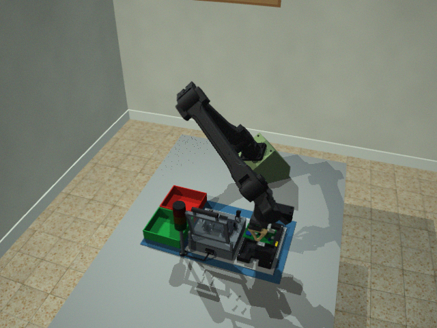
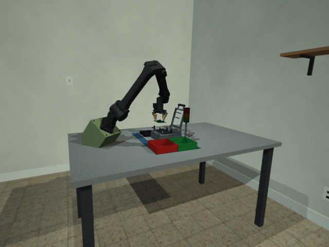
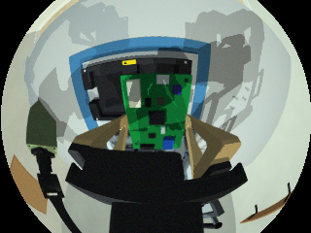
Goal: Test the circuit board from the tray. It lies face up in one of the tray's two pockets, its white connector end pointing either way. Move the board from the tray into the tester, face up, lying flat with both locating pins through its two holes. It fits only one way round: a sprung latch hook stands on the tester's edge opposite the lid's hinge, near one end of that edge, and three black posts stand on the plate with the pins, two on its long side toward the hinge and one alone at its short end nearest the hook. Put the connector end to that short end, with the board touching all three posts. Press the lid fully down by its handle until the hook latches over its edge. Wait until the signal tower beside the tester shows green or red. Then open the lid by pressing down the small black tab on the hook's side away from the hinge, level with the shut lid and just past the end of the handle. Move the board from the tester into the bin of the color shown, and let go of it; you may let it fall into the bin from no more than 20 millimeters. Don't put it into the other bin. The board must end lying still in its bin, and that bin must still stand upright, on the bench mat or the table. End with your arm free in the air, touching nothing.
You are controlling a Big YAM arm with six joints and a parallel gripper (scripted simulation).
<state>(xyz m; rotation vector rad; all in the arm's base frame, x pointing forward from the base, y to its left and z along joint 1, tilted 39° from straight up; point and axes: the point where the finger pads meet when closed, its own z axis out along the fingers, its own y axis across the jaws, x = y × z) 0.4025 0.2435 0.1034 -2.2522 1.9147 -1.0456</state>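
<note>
My gripper [image 1: 258, 236] [image 2: 159, 117] [image 3: 156, 118] is shut on the green circuit board [image 1: 267, 237] [image 2: 159, 121] [image 3: 155, 113] across its width, face up, and holds it in the air above the black tray [image 1: 257, 257] [image 2: 144, 132] [image 3: 107, 87]. The white connector [image 3: 134, 92] shows on the board toward its far end in the wrist view. The grey tester [image 1: 215, 243] [image 2: 159, 134] stands left of the tray with its clear lid [image 1: 212, 225] [image 2: 177, 116] raised. The signal tower [image 1: 179, 216] [image 2: 186, 115] stands beside the tester; no lamp looks lit.
A red bin [image 1: 183, 197] [image 2: 162, 146] and a green bin [image 1: 160, 227] [image 2: 184, 143] stand side by side on the blue bench mat [image 1: 282, 271] [image 2: 139, 138]. The arm's green base block [image 1: 272, 162] [image 2: 95, 135] sits at the table's back.
</note>
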